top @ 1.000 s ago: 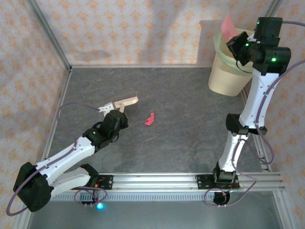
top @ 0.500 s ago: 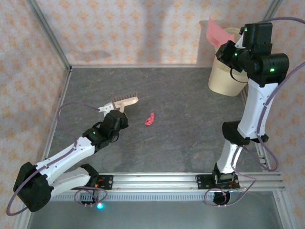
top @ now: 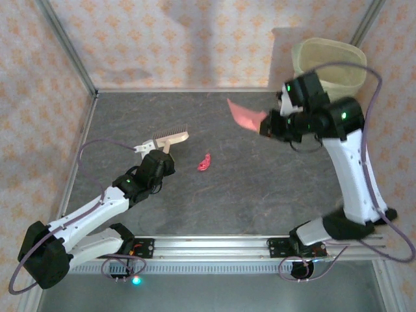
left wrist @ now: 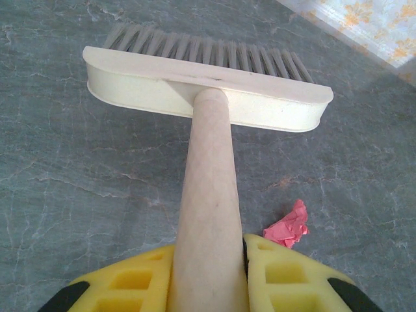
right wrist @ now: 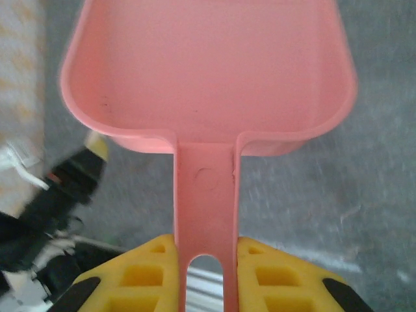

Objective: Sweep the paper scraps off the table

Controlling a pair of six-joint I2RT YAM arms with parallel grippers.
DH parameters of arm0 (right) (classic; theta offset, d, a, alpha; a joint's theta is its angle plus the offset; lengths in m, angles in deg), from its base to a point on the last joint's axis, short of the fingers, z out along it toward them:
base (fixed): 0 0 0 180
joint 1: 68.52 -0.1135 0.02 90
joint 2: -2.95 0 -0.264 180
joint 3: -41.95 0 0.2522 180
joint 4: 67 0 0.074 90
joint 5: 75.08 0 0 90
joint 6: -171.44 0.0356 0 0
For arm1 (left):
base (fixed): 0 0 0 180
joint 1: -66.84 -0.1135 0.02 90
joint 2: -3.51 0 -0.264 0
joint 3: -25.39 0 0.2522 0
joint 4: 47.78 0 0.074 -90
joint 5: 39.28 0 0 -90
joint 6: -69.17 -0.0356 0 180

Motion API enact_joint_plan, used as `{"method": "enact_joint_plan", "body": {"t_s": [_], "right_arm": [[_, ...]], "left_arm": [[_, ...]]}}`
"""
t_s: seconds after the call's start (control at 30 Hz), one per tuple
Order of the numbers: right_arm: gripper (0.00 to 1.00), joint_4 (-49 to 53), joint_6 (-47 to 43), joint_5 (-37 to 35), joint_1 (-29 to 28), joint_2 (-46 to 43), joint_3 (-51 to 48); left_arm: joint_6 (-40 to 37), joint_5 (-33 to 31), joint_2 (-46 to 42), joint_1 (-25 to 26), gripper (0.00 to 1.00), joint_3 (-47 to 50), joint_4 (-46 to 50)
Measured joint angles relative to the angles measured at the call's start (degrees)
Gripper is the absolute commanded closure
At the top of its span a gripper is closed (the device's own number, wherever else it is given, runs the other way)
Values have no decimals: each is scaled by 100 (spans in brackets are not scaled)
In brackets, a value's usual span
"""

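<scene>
One crumpled red paper scrap (top: 205, 162) lies mid-table; in the left wrist view the same scrap (left wrist: 286, 225) sits just above my right yellow finger. My left gripper (top: 160, 156) is shut on the cream brush handle (left wrist: 208, 214), and the brush head (top: 170, 138) hangs above the dark grey table (top: 260, 188) left of the scrap. My right gripper (top: 268, 123) is shut on the handle of the pink dustpan (right wrist: 207, 71), which hangs in the air over the table's right half. The dustpan's pan (top: 242, 114) looks empty.
A cream waste bin (top: 328, 62) stands at the back right corner. Aluminium rails (top: 214, 246) run along the near edge, and a rail edges the left side. Orange floral walls enclose the back and sides.
My right arm has swung the dustpan down and left, from over the waste bin to above the table's right half. The left arm, brush and scrap have stayed put.
</scene>
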Motion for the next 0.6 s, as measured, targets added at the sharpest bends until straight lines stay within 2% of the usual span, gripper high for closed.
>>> {"method": "enact_joint_plan", "body": {"t_s": [0.1,0.27,0.4,0.6], "right_arm": [[100,-225,-9,-13,-13,-1161,-1729],[100,-846,-15,-26,-396,-2260,-3580],[100,-1515,-17,-278,-975,-2387,-4673],[100,-2544,-111,-1086,-2031,-1991,-5582]], "left_arm": [[2,-17,-109,0,100,0,2],[7,-131,-385,0,100,35,-4],[9,-304,-533,0,100,111,2],[7,-339,-389,0,100,109,4]]}}
